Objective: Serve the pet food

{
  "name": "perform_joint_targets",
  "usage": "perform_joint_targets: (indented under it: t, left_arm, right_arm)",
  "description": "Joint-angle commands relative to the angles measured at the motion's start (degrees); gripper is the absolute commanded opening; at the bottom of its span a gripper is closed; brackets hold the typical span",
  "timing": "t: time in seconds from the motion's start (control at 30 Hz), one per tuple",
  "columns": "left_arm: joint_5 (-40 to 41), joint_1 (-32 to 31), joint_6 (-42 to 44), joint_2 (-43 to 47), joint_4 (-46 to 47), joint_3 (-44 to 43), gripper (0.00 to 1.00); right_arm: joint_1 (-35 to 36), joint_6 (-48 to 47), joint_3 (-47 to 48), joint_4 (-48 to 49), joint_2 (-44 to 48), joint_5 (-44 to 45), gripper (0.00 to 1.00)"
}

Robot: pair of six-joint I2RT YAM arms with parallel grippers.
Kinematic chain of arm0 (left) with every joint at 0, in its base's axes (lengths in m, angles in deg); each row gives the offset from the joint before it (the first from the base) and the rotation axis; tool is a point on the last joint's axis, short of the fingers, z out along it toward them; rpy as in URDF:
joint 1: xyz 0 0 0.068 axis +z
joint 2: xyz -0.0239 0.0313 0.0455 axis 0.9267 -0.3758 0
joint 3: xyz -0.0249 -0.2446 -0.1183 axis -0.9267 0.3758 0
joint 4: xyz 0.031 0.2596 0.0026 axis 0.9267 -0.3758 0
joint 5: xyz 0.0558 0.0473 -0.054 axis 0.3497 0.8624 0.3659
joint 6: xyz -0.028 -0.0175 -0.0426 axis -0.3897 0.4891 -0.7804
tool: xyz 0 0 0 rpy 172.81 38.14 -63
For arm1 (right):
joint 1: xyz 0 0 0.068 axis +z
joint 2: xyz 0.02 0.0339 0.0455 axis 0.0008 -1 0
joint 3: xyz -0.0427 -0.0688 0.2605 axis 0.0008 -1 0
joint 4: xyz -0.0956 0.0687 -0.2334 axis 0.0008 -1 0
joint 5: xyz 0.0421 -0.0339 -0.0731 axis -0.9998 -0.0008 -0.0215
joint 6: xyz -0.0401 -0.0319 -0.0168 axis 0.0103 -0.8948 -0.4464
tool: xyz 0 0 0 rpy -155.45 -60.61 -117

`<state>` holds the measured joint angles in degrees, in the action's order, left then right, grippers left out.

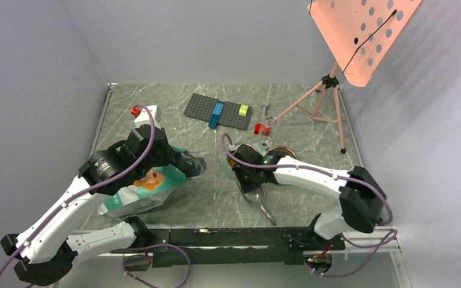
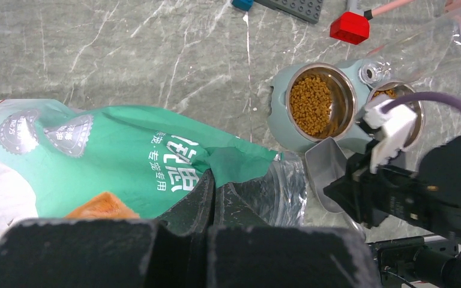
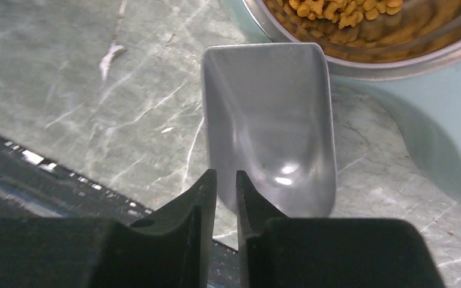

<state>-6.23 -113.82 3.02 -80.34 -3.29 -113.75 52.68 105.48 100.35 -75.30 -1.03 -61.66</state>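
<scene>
The pet food [image 2: 312,105] is orange-brown kibble in both steel bowls of the grey-green twin dish [image 2: 282,129]; it also shows at the top of the right wrist view [image 3: 330,7]. The teal-and-white pouch [image 1: 144,189] lies on its side at the left, its mouth toward the dish [image 1: 258,149]. My left gripper [image 1: 197,165] [image 2: 217,180] is shut on the pouch's mouth edge [image 2: 234,162]. The empty metal scoop [image 3: 270,120] [image 1: 255,197] lies on the table just before the dish. My right gripper [image 1: 247,180] [image 3: 225,180] hovers over it, fingers almost together, nothing seen between them.
A grey baseplate with blue and yellow bricks [image 1: 219,111] and a red block [image 1: 262,128] sit at the back. A pink tripod [image 1: 327,90] holding a perforated panel [image 1: 360,30] stands at the back right. A black rail [image 1: 216,234] runs along the near edge.
</scene>
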Motion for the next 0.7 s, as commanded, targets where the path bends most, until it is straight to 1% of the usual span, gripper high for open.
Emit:
perform_joint_targets:
  t: [0.0, 0.13, 0.23, 0.33, 0.37, 0.4, 0.53, 0.67]
  left_arm:
    - [-1.68, -0.30, -1.14, 2.34, 9.32, -3.04, 0.00]
    - [-1.38, -0.32, -1.13, 2.68, 8.93, -3.12, 0.00]
    - [-1.30, -0.30, -1.22, 2.67, 8.80, -3.43, 0.00]
    - [-1.00, -0.23, -1.07, 2.43, 8.61, -3.94, 0.00]
    - [-0.80, -0.30, -1.05, 2.38, 8.53, -4.06, 0.00]
    - [-0.71, -0.28, -0.97, 2.38, 8.48, -4.13, 0.00]
    - [-1.44, -0.27, -1.43, 2.29, 8.91, -3.43, 0.00]
    - [-3.02, -0.28, -2.36, 1.70, 10.04, -3.04, 0.00]
  right_arm:
    - [2.64, -0.44, 2.11, 2.45, -6.03, 5.96, 0.20]
    - [7.81, -2.05, 4.14, 2.10, -11.02, 8.98, 0.20]
    - [10.70, -3.34, 5.86, 2.64, -13.03, 5.73, 0.20]
    - [12.18, -3.57, 4.62, 6.28, -9.91, -0.21, 0.20]
    - [12.19, -2.98, 3.92, 6.65, -8.01, -0.32, 0.22]
    - [12.22, -2.17, 3.58, 6.27, -6.32, 0.25, 0.23]
    - [12.16, -2.20, 5.15, 2.17, -0.23, 5.79, 0.39]
    - [12.13, -3.67, 10.69, -1.20, 3.96, 6.36, 0.50]
